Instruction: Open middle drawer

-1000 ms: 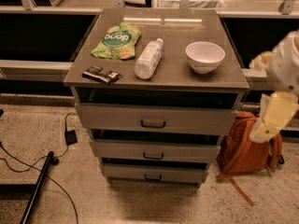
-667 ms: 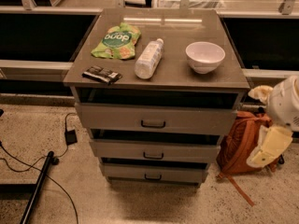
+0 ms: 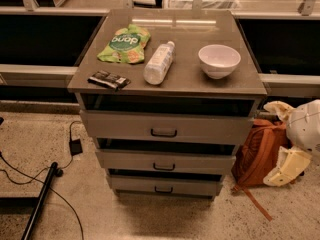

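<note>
Cabinet [image 3: 186, 80]: grey, three drawers.
Middle drawer [image 3: 127, 160]: second from top; rigid metal, probably weighty, should slide straight out.
Gripper [image 3: 286, 167]: low at right, well apart from the cabinet; fully open.
Loop handle [image 3: 164, 167]: small, dark, centred; best hold.

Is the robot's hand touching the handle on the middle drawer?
Apart. In the camera view the gripper hangs far right, by the orange backpack, a clear gap away from the middle drawer and its dark handle.
</note>
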You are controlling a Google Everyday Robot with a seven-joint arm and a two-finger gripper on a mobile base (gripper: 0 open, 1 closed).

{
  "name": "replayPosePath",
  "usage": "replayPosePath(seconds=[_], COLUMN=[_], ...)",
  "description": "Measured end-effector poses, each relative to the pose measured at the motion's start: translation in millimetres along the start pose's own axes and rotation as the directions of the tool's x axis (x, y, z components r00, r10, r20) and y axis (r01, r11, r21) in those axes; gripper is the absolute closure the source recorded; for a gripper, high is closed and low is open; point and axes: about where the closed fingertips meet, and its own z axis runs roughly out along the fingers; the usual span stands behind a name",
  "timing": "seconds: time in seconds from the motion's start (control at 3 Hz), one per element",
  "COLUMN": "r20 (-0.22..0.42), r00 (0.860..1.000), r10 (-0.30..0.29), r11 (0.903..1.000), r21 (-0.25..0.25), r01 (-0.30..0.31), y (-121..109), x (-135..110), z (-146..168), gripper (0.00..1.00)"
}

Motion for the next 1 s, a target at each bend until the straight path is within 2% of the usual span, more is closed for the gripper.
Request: replayPosePath(seconds=[0.33, 0.67, 1.0], r20=[-0.001, 0.028, 0.082], r00=[1.000, 0.999, 0.991], r10=[0.000, -0.028, -0.103], r11=[1.0000, 0.9995, 0.9936], r21=[-0.001, -0.014, -0.038], r01=[0.000, 0.029, 0.107], y=[0, 8, 27], x=[0, 13, 46], z=[0, 29, 91], gripper=[0.00, 0.00, 0.00])
